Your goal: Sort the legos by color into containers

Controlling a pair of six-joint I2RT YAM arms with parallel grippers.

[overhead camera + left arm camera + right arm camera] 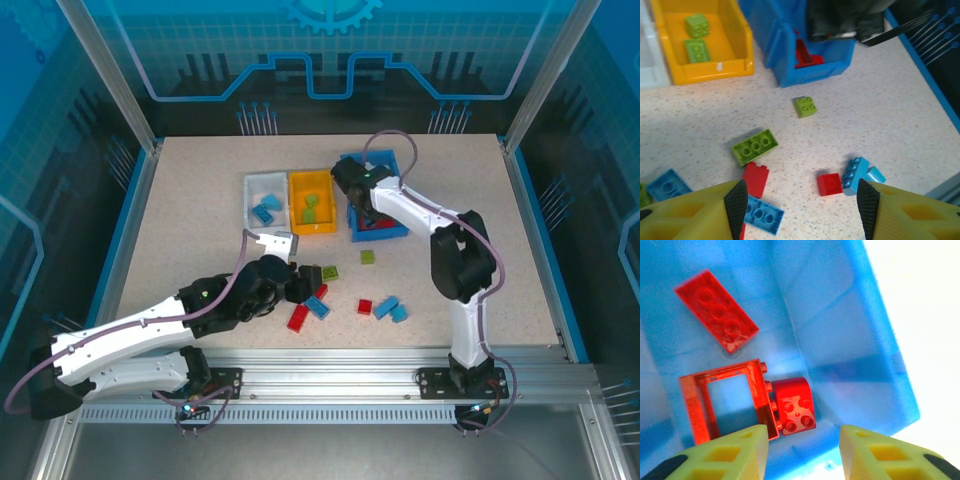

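Two robot arms reach over a speckled table (190,200) strewn with legos. The left fingers (736,204) are spread wide with nothing between them, high over the loose bricks near the middle of the table's near edge. A long green brick (755,146) lies there with a red brick (756,179) just beside its near side. A small green brick (805,106) sits apart, closer to the containers. A second red brick (829,183) lies just beside a light blue brick (856,175), and two blue bricks (760,214) lie toward the left, one close by the left finger. The three containers stand in a row toward the middle of the table's far edge. The white-grey bin (262,184), on the left, holds light blue bricks (264,212). The yellow bin (710,70), in the middle, holds two green bricks (696,50). The right fingers (875,455) hang parted and empty above the blue bin (850,330), on the right. Inside it a flat red plate (716,317) lies on the floor, apart from an open red frame (725,400). A small red brick (794,405) touches the frame's side, near the bin's wall.
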